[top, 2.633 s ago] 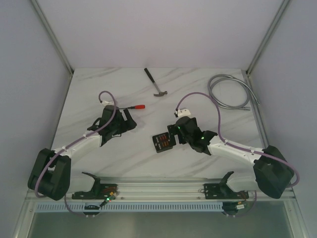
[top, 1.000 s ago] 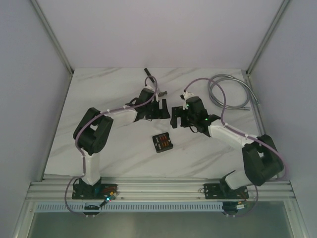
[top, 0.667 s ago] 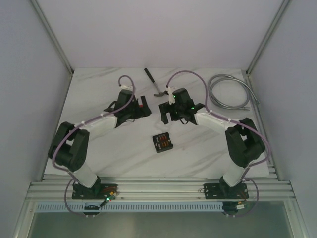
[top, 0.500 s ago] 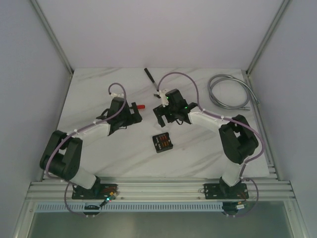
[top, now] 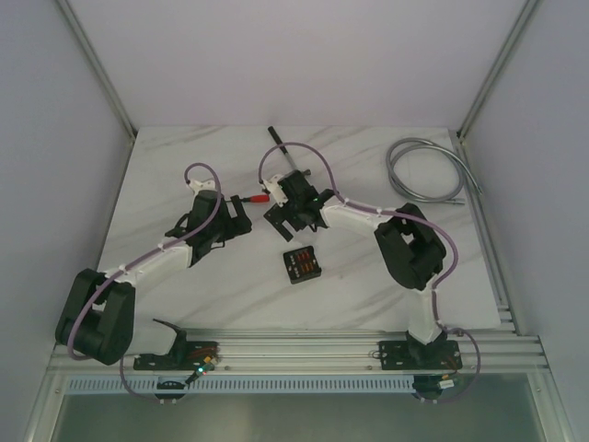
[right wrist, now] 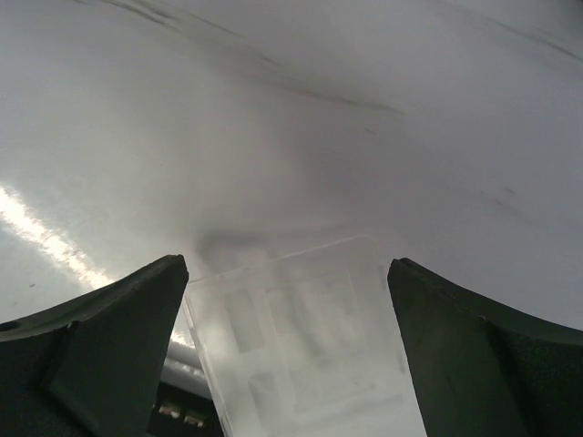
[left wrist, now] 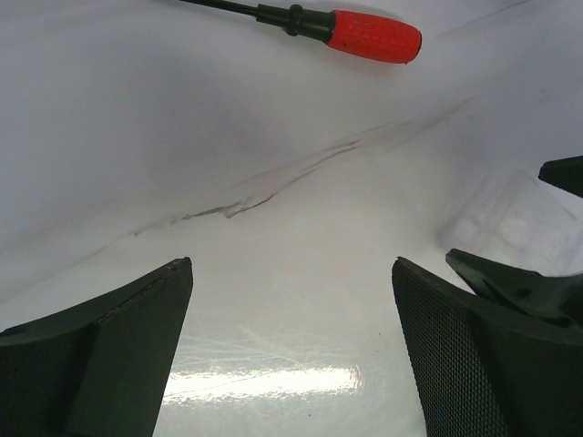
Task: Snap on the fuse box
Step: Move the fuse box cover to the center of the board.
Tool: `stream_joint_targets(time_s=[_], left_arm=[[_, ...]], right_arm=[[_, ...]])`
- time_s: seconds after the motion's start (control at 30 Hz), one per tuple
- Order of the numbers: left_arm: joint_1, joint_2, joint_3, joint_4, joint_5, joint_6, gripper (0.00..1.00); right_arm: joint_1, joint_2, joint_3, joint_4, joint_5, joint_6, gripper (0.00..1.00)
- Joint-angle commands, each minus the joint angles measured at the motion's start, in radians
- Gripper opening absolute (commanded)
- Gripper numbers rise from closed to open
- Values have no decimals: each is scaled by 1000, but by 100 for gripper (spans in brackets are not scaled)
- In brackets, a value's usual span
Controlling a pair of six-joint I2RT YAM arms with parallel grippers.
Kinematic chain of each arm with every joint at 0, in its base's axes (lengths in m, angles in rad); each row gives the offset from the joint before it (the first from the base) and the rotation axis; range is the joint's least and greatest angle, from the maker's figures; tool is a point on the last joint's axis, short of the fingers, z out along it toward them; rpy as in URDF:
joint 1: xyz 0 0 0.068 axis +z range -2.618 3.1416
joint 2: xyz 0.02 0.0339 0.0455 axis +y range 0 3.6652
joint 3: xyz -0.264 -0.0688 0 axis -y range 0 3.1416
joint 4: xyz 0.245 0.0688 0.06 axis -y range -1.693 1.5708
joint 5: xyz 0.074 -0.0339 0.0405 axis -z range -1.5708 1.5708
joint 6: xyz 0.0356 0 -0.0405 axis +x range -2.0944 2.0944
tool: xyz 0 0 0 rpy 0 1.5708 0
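The fuse box point(top: 301, 265), a small black square with red and orange fuses inside, lies on the table in front of both grippers with nothing touching it. My right gripper point(top: 279, 219) point(right wrist: 282, 264) hangs just behind it, open, and a clear plastic cover point(right wrist: 301, 346) lies between its fingers. Whether the fingers touch the cover I cannot tell. To its left is my left gripper point(top: 241, 219) point(left wrist: 291, 264), open over bare table with nothing between its fingers. In the left wrist view the cover point(left wrist: 510, 218) shows faintly at the right edge.
A red-handled screwdriver point(top: 260, 198) point(left wrist: 373, 36) lies just behind the two grippers. A hammer point(top: 277, 140) sits further back, partly hidden by the right arm. A coiled grey cable point(top: 423, 170) lies at the back right. White walls close in the table's sides.
The right arm has swung further left, bringing its gripper close to the left one. The left gripper is back almost where it was. The fuse box has stayed put.
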Motion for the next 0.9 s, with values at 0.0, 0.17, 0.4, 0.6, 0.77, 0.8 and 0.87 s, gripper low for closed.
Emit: stream_joint_targets(time_s=[0.0, 0.17, 0.4, 0.6, 0.77, 0.8, 0.87], left_arm=[[6, 2, -10, 1, -16, 0, 100], [6, -2, -15, 0, -8, -1, 100], [5, 3, -8, 1, 28, -9, 100], [5, 23, 0, 1, 77, -10, 100], [-4, 42, 4, 6, 112, -13, 100], [-9, 45, 5, 5, 120, -10, 100], [-21, 53, 9, 7, 137, -6, 99]], right_arm=[[2, 52, 47, -42, 123, -1, 100], [-40, 56, 48, -75, 199, 123, 97], [-91, -26, -47, -103, 258, 305, 92], [-139, -99, -148, -136, 296, 436, 92], [-177, -172, -246, -154, 302, 511, 92], [-184, -189, -267, -156, 304, 522, 92], [-198, -228, -313, -156, 302, 539, 91]])
